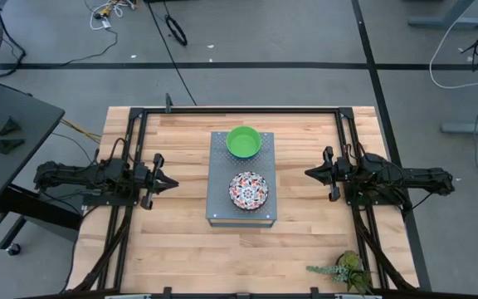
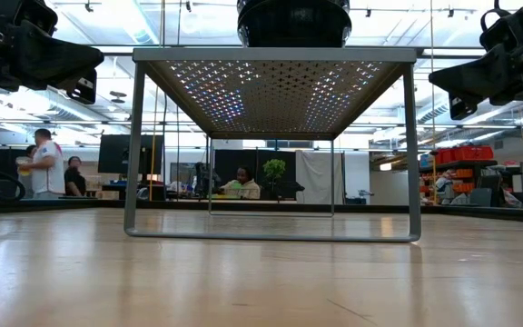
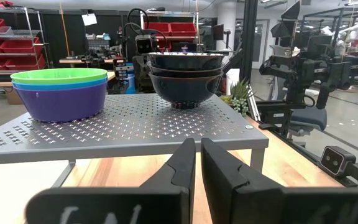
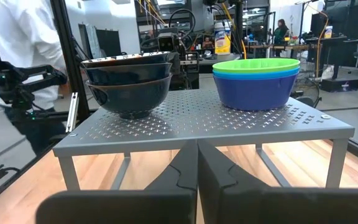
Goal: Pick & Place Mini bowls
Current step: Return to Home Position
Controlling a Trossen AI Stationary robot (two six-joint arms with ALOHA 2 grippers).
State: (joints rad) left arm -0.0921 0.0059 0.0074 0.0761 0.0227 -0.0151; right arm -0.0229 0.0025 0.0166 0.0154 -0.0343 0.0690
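A grey perforated metal stand (image 1: 219, 166) sits mid-table on its legs and carries two stacks of mini bowls. The far stack has a green bowl (image 1: 243, 141) on top; in the wrist views it nests in a bright blue bowl and a purple one (image 3: 59, 93) (image 4: 257, 82). The near stack shows a white floral bowl (image 1: 248, 190) from above, with dark outer walls from the side (image 3: 185, 78) (image 4: 128, 84). My left gripper (image 1: 175, 183) (image 3: 197, 165) waits left of the stand, shut. My right gripper (image 1: 308, 174) (image 4: 197, 165) waits right of it, shut. Both point at the stand and touch nothing.
Black frame rails (image 1: 136, 166) run along the table's left, right and far sides. A small plant (image 1: 344, 270) stands at the near right corner. Bare wood (image 1: 239, 257) lies on the near side of the stand. People (image 2: 48, 163) are in the room beyond the table.
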